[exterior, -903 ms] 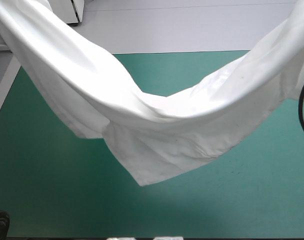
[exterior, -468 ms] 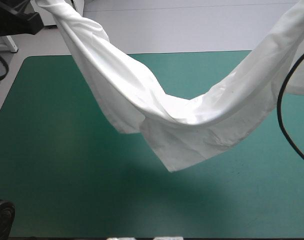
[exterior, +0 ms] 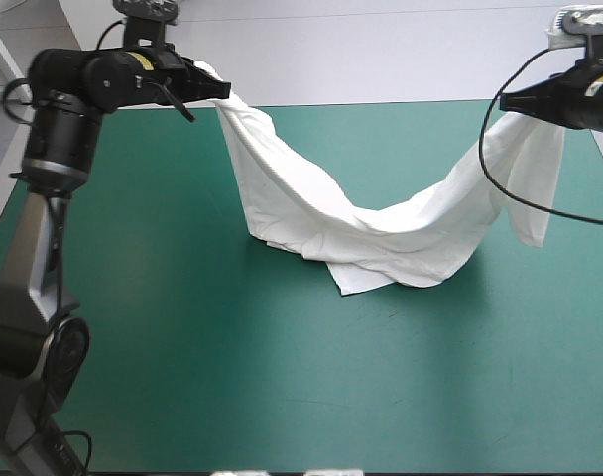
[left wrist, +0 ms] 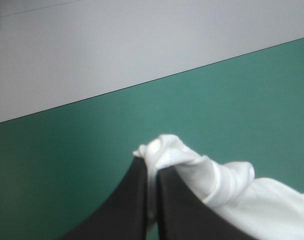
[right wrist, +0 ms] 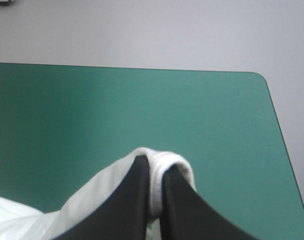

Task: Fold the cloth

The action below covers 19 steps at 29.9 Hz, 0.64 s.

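The white T-shirt point(exterior: 381, 223) hangs as a long sagging band between my two grippers, its low middle resting on the teal-green cover point(exterior: 182, 357). Near the table's far left, my left gripper point(exterior: 220, 91) is shut on one end of it. In the left wrist view the black fingers point(left wrist: 132, 200) pinch a bunched white edge of the T-shirt point(left wrist: 172, 152). At the far right my right gripper point(exterior: 508, 100) is shut on the other end, and a flap hangs below it. The right wrist view shows a white fold of the T-shirt point(right wrist: 159, 162) wrapped over the fingertips point(right wrist: 137, 195).
The table's far edge point(exterior: 381, 102) runs just behind both grippers, with pale floor beyond. The rounded far corner of the cover point(right wrist: 259, 76) lies ahead of the right gripper. Bare teal-green cover fills the near half of the table.
Both grippers have dropped and moved toward each other with the T-shirt. The sagging middle, earlier hanging above the table, now rests on the cover.
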Available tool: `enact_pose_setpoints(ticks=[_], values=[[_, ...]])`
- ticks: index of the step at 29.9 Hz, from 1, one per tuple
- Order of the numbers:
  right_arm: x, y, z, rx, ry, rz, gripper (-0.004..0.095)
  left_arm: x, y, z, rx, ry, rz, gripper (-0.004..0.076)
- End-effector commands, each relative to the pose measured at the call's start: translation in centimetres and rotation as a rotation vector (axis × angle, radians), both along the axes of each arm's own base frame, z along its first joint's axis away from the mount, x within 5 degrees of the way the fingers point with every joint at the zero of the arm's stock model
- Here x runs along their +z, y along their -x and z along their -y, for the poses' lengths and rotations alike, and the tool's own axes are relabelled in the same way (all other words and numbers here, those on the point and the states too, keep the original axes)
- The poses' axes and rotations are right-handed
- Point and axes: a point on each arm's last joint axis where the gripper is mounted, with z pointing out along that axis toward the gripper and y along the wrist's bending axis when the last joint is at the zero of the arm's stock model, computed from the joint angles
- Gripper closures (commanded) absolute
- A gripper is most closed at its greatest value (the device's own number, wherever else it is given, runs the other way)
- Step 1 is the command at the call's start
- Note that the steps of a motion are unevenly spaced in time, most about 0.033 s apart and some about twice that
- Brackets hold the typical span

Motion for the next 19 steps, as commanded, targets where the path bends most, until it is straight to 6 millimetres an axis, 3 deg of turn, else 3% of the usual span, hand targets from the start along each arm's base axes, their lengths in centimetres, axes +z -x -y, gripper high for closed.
enact_pose_setpoints(ticks=[1, 4, 9, 19], values=[[-1.3, -4.2, 0.4, -0.028, 0.035, 0.105, 0.0925, -0.4, -2.8, 0.1, 0.049, -0.011, 0.146, 0.0733], [-4.2, -7.8, 0.5, -0.034, 0.021, 0.058, 0.0925, -4.2, -5.9, 0.6, 0.084, -0.031, 0.080, 0.0733], [-9.4, -12.1, 0.9, -0.052, -0.024, -0.064, 0.0925, -9.7, -9.2, 1.5, 0.081, -0.061, -0.034, 0.0733], [-16.9, -15.7, 2.9, -0.099, -0.093, -0.262, 0.0925, -17.4, -12.8, 1.8, 0.151, -0.108, -0.174, 0.0733]])
